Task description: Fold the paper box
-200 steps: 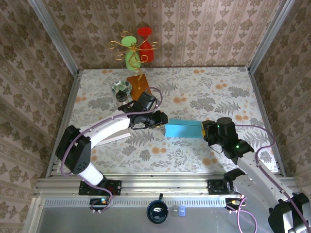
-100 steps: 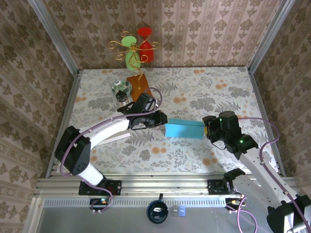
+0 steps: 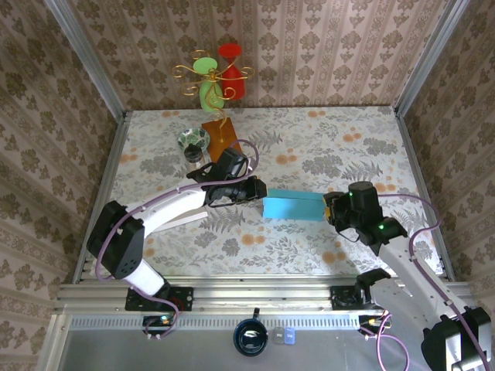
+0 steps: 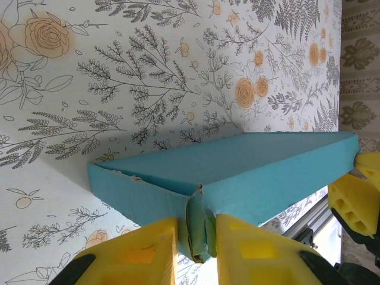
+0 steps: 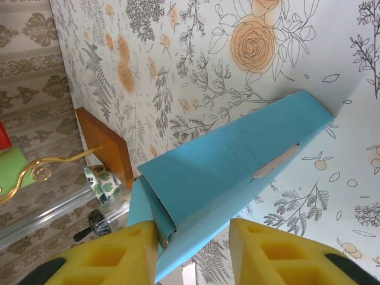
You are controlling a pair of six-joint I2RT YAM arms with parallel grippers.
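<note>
One paper box (image 3: 292, 207); left gripper (image 4: 196, 230) pinches end (right gripper (image 5: 193, 233) straddles other).

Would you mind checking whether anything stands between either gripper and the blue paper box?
Nothing visible does. The left gripper has its jaws pinched on a folded flap at one end of the blue paper box, and the right gripper has its jaws straddling the opposite end.
</note>
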